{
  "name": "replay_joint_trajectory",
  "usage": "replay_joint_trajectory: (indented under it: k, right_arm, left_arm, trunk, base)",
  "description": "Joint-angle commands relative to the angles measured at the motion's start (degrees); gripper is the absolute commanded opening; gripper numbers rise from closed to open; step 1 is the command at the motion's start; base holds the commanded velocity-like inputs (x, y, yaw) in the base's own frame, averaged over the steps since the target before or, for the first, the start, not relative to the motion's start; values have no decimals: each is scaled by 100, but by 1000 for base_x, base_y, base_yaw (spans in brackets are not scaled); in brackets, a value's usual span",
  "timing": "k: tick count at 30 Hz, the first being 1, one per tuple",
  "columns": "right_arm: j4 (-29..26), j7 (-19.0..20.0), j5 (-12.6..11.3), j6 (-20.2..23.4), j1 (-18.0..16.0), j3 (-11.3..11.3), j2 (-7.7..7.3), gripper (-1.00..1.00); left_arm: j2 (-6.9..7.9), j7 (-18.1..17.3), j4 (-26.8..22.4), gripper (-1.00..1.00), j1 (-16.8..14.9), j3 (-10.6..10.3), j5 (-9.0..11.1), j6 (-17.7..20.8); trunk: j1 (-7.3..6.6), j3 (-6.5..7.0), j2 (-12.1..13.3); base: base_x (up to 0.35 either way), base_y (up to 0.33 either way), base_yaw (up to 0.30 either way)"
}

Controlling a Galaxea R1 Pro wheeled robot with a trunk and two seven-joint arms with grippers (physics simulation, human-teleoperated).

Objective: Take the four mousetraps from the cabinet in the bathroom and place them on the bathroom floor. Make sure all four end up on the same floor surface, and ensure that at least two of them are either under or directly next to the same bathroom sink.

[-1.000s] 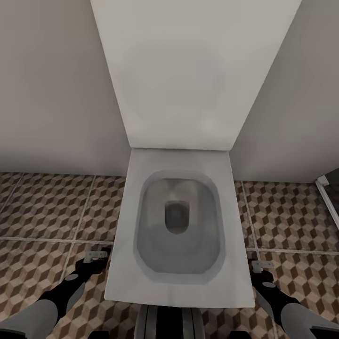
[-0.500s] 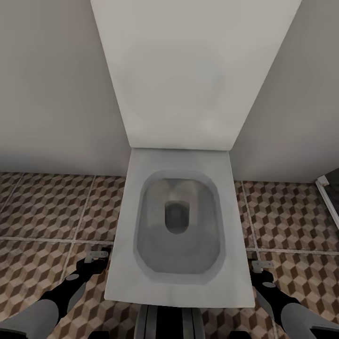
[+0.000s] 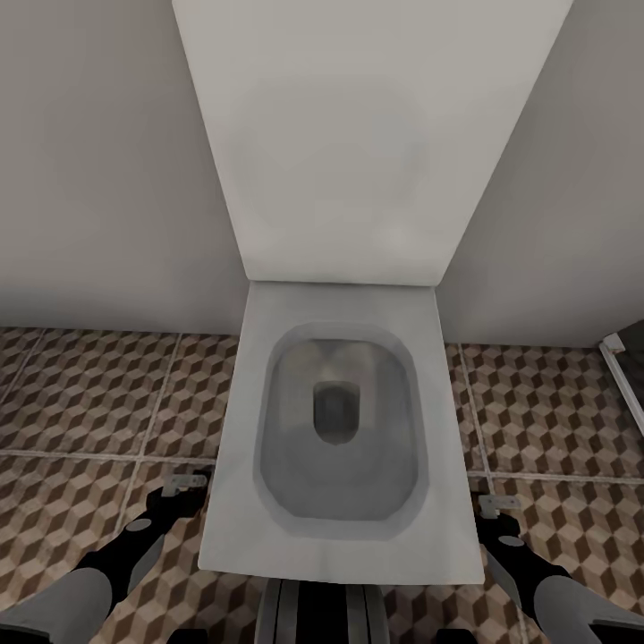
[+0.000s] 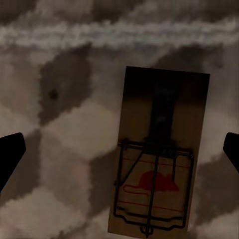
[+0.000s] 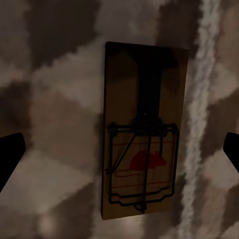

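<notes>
Nothing has moved: my left gripper (image 4: 119, 154) gapes empty over a mousetrap (image 4: 157, 152) (light, stiff, fiddly), best pinched across its long wooden edges.

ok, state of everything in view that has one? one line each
toilet: lid up, bowl open
left end effector: open, low beside toilet
right end effector: open, low beside toilet
mousetrap under left wrist: flat on floor tile, ungripped
mousetrap under right wrist: flat on tile, beside grout line, ungripped
</notes>
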Motion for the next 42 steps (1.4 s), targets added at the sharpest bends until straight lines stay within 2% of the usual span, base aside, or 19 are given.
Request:
replay_joint_trajectory:
  k: [1,11,42]
  right_arm:
    - [7,-9,53,-19,-3,-41,2,100]
    - [7,-9,62,-94,0,-41,22,100]
    - [3,-9,79,-148,1,-32,63,100]
  left_arm:
    - [4,-9,6,100,-3,-41,60,-21]
    - [-28,51,-2,100,-2,-14,51,13]
    - [-29,43,10,100,-2,4,65,8]
  trunk:
    - [-1,-3,-1]
    - [-1,-3,-1]
    - [-1,-3,-1]
  base:
    - [0,0,0]
    - [-137,0,0]
    - [-334,0,0]
